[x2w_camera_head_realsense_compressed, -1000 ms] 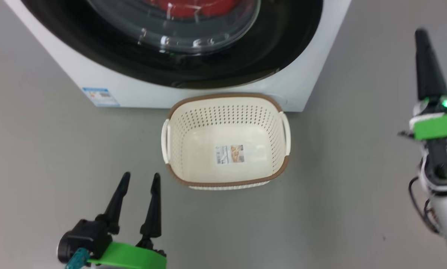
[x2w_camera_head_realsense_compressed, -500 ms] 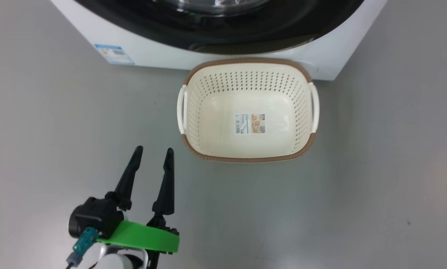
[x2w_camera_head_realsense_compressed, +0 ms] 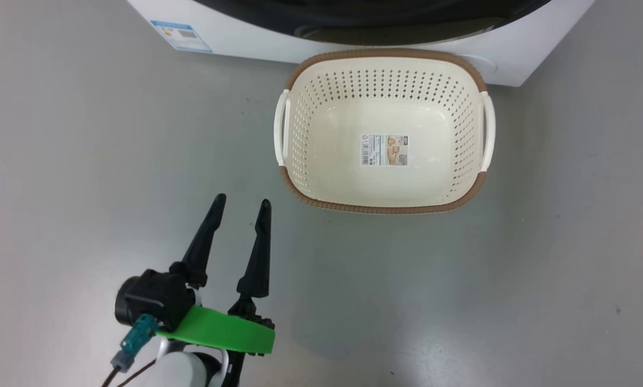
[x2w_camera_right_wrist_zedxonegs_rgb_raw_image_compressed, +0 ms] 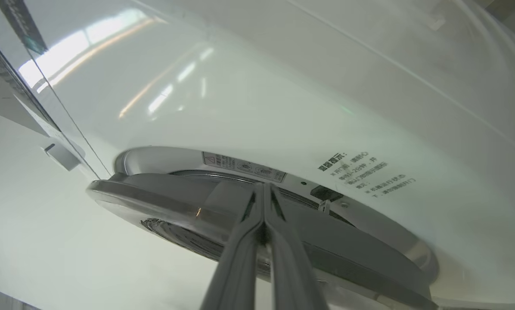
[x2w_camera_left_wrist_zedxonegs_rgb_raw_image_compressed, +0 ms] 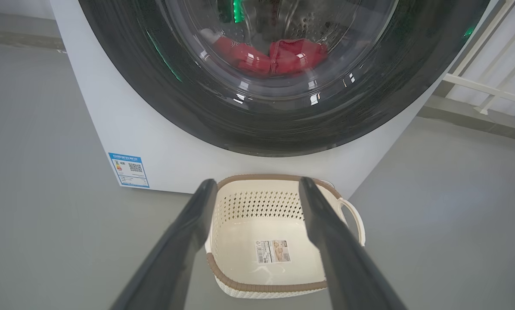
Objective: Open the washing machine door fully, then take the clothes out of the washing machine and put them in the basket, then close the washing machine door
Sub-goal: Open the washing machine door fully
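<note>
The washing machine door (x2w_camera_left_wrist_zedxonegs_rgb_raw_image_compressed: 257, 125) is ajar; the right hand (x2w_camera_right_wrist_zedxonegs_rgb_raw_image_compressed: 264, 187), fingers together, is set at its edge. Ahead of the spread, empty left hand (x2w_camera_head_realsense_compressed: 242, 200), the clothes (x2w_camera_left_wrist_zedxonegs_rgb_raw_image_compressed: 283, 56) are seen behind the glass, the basket (x2w_camera_head_realsense_compressed: 386, 207) unfilled.

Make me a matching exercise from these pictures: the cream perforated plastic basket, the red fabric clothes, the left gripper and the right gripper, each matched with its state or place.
Column one
1. cream perforated plastic basket
2. red fabric clothes
3. left gripper
4. right gripper

Column two
A. shut, jaws pressed together
B. empty but for a paper label
C. behind the glass of the black-rimmed round door
D. open, above the grey floor

Pairs: 1-B, 2-C, 3-D, 4-A.
</note>
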Motion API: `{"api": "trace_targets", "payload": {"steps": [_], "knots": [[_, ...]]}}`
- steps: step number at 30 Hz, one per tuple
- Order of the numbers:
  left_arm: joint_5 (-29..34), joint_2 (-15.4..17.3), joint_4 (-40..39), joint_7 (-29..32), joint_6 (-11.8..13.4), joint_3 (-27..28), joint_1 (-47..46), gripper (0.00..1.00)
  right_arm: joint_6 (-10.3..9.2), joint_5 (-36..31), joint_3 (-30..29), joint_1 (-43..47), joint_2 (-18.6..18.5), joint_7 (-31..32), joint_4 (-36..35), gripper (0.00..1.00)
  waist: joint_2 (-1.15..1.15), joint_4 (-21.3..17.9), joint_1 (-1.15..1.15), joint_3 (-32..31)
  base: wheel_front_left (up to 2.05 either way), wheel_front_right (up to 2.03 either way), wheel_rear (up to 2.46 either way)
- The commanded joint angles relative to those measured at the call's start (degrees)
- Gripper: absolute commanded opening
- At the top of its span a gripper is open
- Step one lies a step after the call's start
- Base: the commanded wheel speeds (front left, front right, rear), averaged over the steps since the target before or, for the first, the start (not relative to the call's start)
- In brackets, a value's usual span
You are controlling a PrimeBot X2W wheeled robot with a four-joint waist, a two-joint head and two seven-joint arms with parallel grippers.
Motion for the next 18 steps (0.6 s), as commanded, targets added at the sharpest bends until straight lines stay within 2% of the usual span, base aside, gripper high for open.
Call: {"api": "trace_targets", "payload": {"steps": [1,12,18], "knots": [[-0.7,0.7,-1.6,-0.5,0.6,1.2,-0.6,1.0,0.02,1.6,-0.4,-1.5,-0.2,2.9,-0.5,0.0,0.0,0.7,0.0,0.9,0.0,0.0,0.0],[-1.9,0.7,-1.7,-0.5,1.1,-0.9,-1.4,1.0,0.02,5.4,-1.9,-8.2,0.2,18.4,8.4,0.0,0.0,2.5,0.0,2.3,0.0,0.0,0.0],[-2.6,0.7,-1.8,-0.5,1.4,-1.9,-1.6,1.0,0.02,4.7,-2.1,-10.5,0.3,22.0,11.1,0.0,0.0,3.3,0.0,2.7,0.0,0.0,0.0]]}}
